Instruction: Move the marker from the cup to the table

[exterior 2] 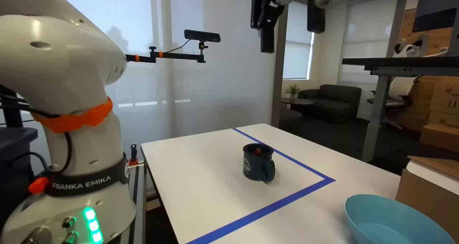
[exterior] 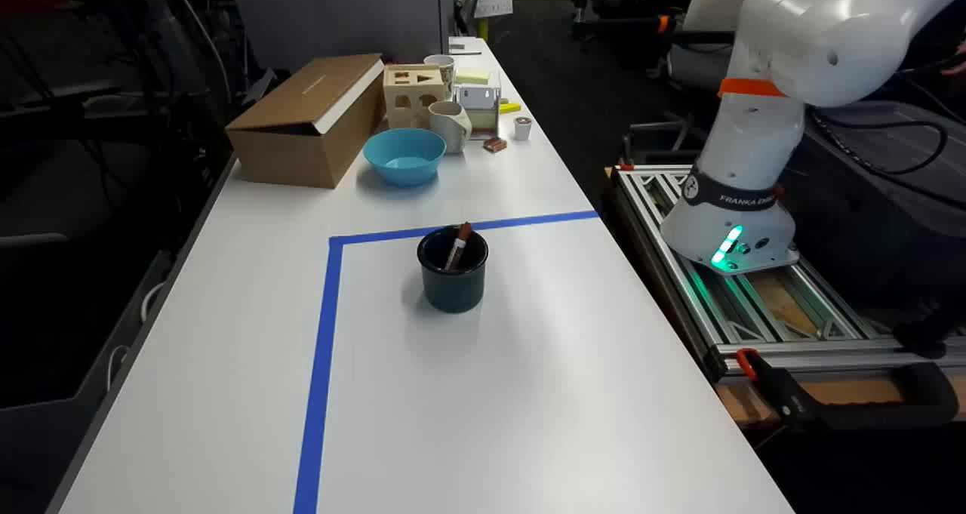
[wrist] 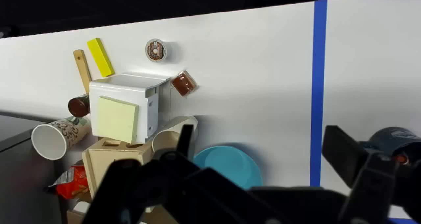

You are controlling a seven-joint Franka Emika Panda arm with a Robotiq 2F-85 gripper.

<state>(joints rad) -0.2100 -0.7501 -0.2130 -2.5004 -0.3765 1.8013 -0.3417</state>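
The marker [exterior: 456, 247] leans inside the dark cup [exterior: 453, 291], its reddish-brown end just above the rim. In an exterior view only the marker's reddish end [exterior 2: 258, 151] shows inside the cup [exterior 2: 255, 169]. The cup stands upright on the white table [exterior: 528, 401], inside the blue tape lines. In the wrist view the cup [wrist: 389, 138] is at the right edge, partly behind a finger, with the marker's orange-red end [wrist: 401, 159] visible. My gripper [exterior 2: 292, 36] is open and empty, high above the table. Its fingers [wrist: 263, 140] are spread wide in the wrist view.
A light-blue bowl [exterior: 405, 158] stands beyond the tape, near a cardboard box [exterior: 309, 121]. Behind it are a beige pitcher [exterior: 451, 125], a wooden block box [exterior: 413, 95], a white holder [wrist: 123, 109], a small pod [wrist: 156, 50] and a brown packet [wrist: 184, 83].
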